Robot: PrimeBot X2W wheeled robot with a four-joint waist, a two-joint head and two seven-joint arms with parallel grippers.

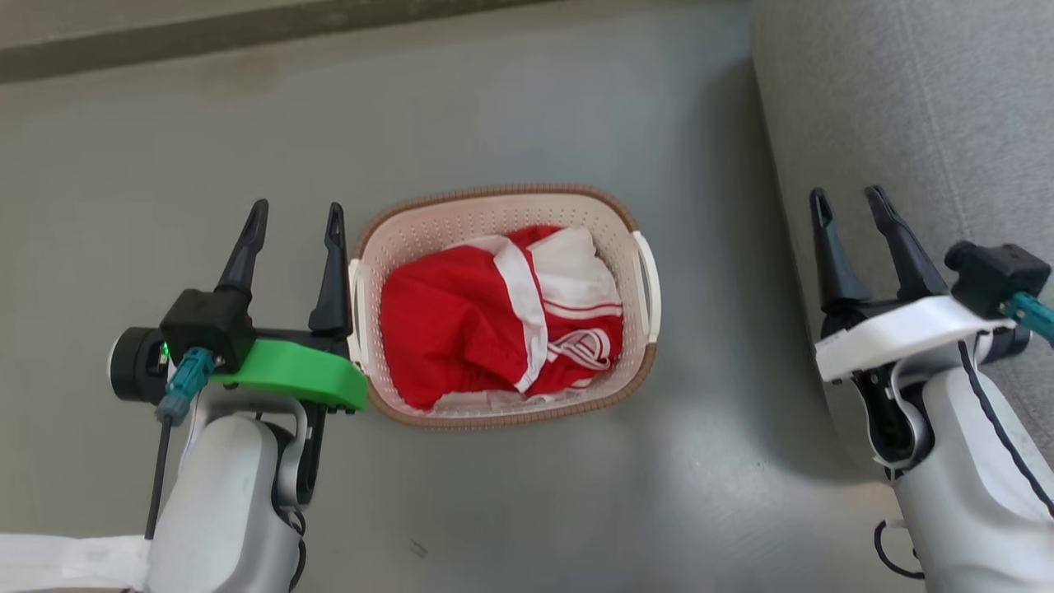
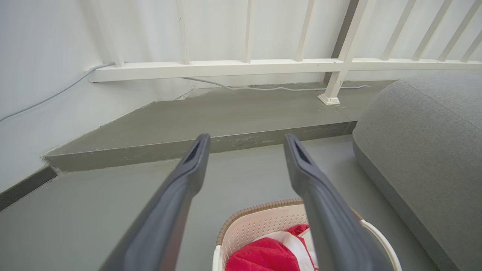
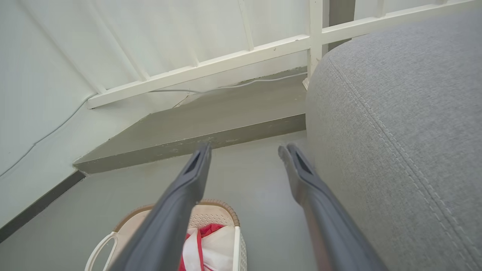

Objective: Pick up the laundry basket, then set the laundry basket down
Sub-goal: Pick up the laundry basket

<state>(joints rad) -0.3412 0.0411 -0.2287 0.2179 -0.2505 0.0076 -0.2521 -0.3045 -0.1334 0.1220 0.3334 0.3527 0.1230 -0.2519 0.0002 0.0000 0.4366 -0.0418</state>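
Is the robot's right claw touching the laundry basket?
Apart. The head view shows a wide strip of grey floor between the right claw and the laundry basket.

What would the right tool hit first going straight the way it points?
The right tool probably reaches the raised step or white railing behind first; the grey sofa sits close alongside.

The left gripper [image 2: 246, 140] is seen with its fingers [image 2: 180, 188] spread apart over a grey floor [image 2: 94, 210]. The laundry basket [image 2: 256, 226], holding red clothing [image 2: 260, 258], is partly covered by one finger, near a grey sofa [image 2: 425, 150].
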